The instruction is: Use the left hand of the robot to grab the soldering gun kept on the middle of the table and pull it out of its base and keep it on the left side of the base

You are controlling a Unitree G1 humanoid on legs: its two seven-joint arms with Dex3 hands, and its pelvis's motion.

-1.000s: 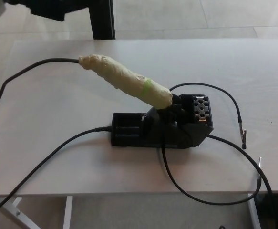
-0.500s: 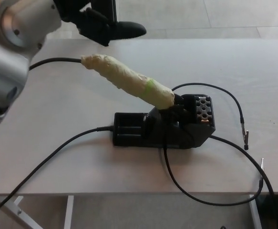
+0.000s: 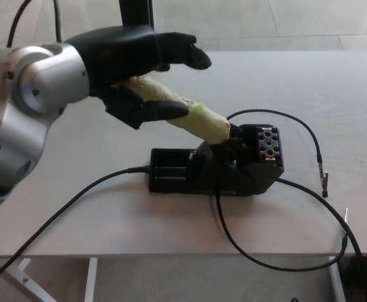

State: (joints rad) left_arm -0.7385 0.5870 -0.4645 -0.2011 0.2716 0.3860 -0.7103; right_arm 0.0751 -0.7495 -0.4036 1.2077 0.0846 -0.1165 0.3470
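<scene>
While reaching over the yellow-tape-wrapped soldering gun (image 3: 186,113), black left hand (image 3: 136,66) spread wide, nothing gripped yet. Upper fingers (image 3: 183,53) above the handle, thumb (image 3: 158,110) below and in front of it: bracketing the wrapped grip, apparently lined up for a wrap grasp. Cannot tell whether any contact is made.

Gun seated in the black plastic base (image 3: 218,167) at mid-table, tip end buried in the holder, handle slanting up and away toward the robot's left. Probably that tilt explains the approach from upper left: the handle's free end points straight at the incoming hand. Green tape band (image 3: 197,114) near the lower end of the grip, clear of the hand.

Pale wooden table (image 3: 296,82) bare on the left of the base, so plenty of drop space, apart from two cables crossing it.

Count:
- 1 soldering gun
- 1 base
- 1 robot hand in view; right hand not visible
- Black cables (image 3: 76,201): at least 3 runs seen, one to the base's left end, one looping off the front edge, one thin lead arcing right. Shared runs possible, cannot tell.
</scene>
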